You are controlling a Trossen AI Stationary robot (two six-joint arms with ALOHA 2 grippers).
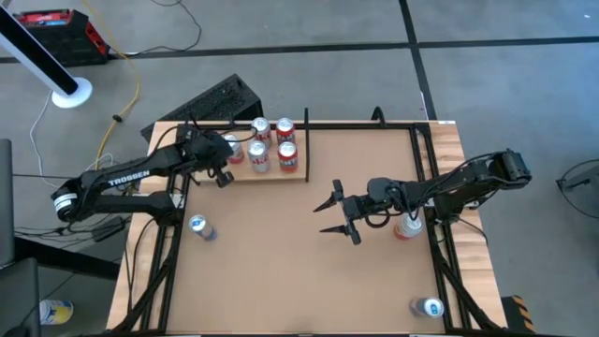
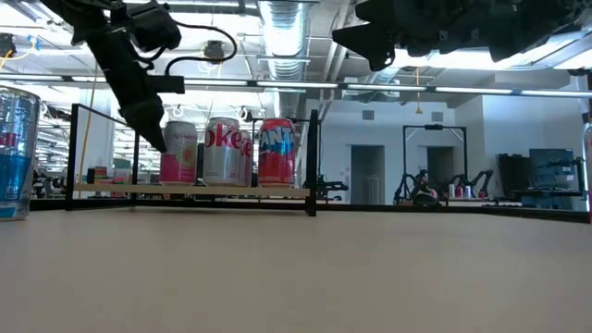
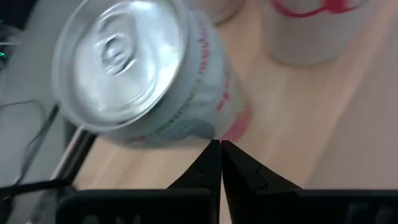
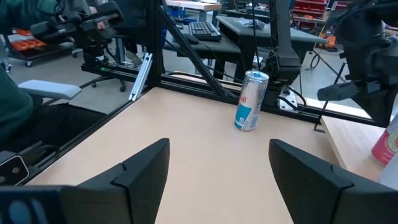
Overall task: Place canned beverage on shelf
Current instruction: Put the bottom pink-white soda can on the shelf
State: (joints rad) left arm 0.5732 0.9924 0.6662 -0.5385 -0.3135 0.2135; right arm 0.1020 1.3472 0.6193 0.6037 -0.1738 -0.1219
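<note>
My two arms are matte black and jointed, the left one lettered TROSSEN in white with a pale ring at its base, black cables looping beside them, and each gripper ends in two dark, tapering, pointed fingers.

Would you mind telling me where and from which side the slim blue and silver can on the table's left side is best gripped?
Grip the slim blue and silver can across its cylindrical wall at mid-height, probably coming in level from the table's open middle. It stands upright and alone, so the jaws have room on both sides; its narrow body should fit open jaws easily.
</note>
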